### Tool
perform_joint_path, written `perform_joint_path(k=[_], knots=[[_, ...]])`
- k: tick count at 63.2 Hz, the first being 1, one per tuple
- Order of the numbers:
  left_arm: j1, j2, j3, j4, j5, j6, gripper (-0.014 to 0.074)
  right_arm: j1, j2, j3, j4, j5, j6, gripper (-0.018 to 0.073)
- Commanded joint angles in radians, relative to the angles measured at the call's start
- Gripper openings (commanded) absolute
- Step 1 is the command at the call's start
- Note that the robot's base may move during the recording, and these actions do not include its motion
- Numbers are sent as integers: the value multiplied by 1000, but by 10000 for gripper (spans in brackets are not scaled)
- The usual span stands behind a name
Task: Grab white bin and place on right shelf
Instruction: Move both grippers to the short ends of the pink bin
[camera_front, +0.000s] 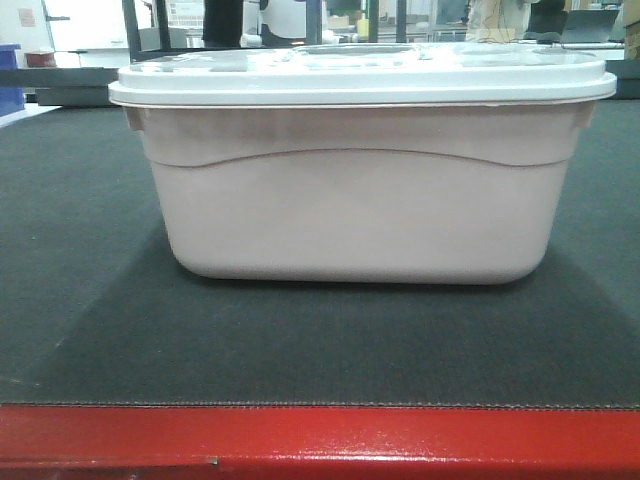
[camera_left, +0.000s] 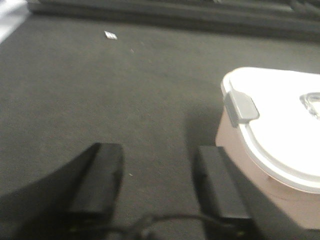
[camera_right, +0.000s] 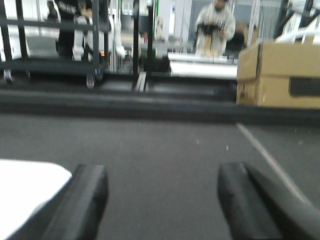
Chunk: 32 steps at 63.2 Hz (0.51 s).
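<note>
- Your left claw (camera_left: 157, 150) stands wide open with nothing between its jaws. The white bin (camera_left: 280, 130) lies at its 3 o'clock, with the near corner just beside the inner finger.
- Your right claw (camera_right: 162, 172) is spread even wider and is empty too. A white corner at its 8 o'clock is probably the bin's lid.
- Neither claw touches the tub, so the step in hand looks like the two-sided grasp, not yet made.
- Bring each claw squarely to a short end and catch it under the overhanging lid rim. The smooth, tapering wall below looks likely to slip.
- Keep off the grey latch (camera_left: 240, 107) at the corner, since pressing it may pop the lid.
- Take hold on both ends together and at equal height, or the tub will likely twist on the dark table top (camera_front: 80, 300).
- Lift level, because an uneven raise could tip the load toward the red front edge (camera_front: 320, 445).
- A cardboard box (camera_right: 280, 75) sits farther out, at 1 o'clock in the right wrist view.
- You cannot pick out the right shelf in any view, so find it before you swing.
</note>
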Motion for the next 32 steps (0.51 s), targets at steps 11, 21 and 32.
perform_joint_path(k=[11, 21, 32], knots=[[-67, 177, -202, -75, 68, 2, 442, -2, 127, -198, 102, 195, 24, 624], [-71, 318, -385, -131, 215, 2, 442, -2, 233, -396, 229, 440, 24, 624], [-69, 508, -575, -260, 390, 111, 442, -3, 390, -617, 427, 705, -9, 624]])
